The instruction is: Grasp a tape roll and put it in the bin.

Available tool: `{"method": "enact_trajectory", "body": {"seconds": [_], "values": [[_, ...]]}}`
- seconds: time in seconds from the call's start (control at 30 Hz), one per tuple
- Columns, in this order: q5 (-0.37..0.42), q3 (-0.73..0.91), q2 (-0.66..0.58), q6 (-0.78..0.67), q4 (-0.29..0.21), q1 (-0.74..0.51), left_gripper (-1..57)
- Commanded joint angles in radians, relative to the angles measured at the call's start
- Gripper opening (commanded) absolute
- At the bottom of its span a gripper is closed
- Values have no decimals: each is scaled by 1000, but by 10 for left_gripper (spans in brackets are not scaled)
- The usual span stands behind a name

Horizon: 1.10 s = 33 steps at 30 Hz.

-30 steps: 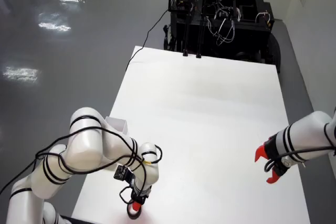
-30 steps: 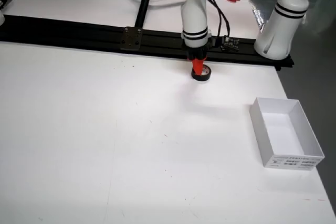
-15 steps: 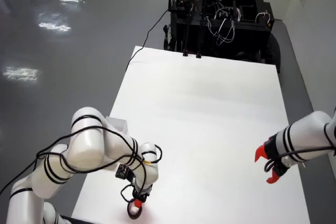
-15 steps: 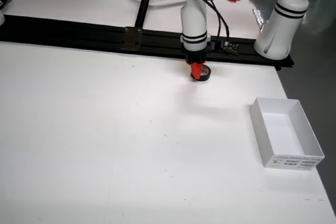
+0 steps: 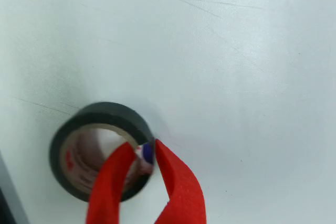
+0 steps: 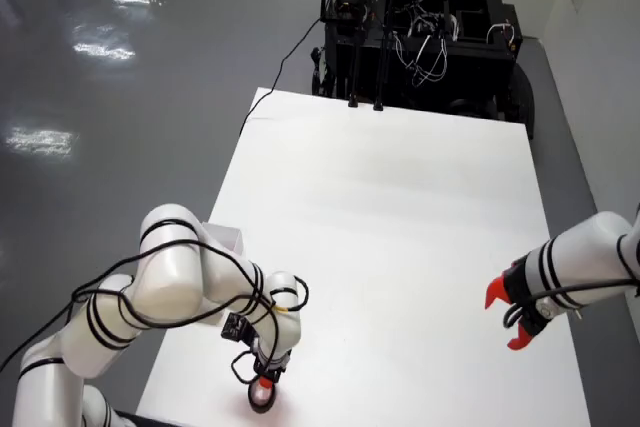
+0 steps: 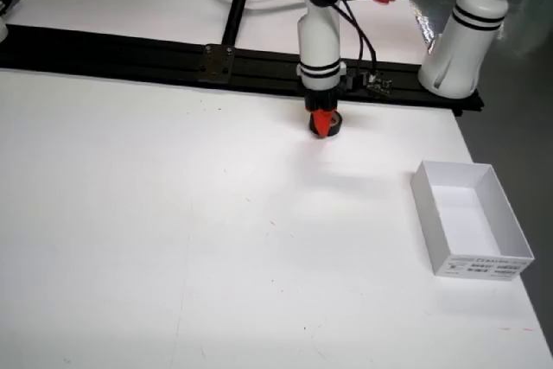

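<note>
Your gripper (image 5: 140, 153) pinches the wall of the black tape roll (image 5: 113, 115): in the wrist view one red finger (image 5: 107, 184) sits inside the core, the other outside. The roll lies on the white table (image 7: 173, 213) by its black rail (image 7: 130, 54). The white bin (image 7: 471, 218) stands well apart.

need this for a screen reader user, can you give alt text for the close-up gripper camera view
A black tape roll seen from above on a white table, with the gripper's two red fingers closed across the roll's wall, one inside the core and one outside. The roll's cardboard core shows faint red print.
</note>
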Motion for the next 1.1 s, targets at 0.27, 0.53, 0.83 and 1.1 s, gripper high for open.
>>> {"method": "enact_trajectory", "body": {"seconds": [0.27, 0.53, 0.83, 1.1], "values": [[60, -3, -41, 7, 25, 28, -5], [190, -3, -254, 33, 119, 117, -5], [285, -3, -392, 101, 156, 250, -5], [302, -3, -427, 162, 165, 397, -5]]}}
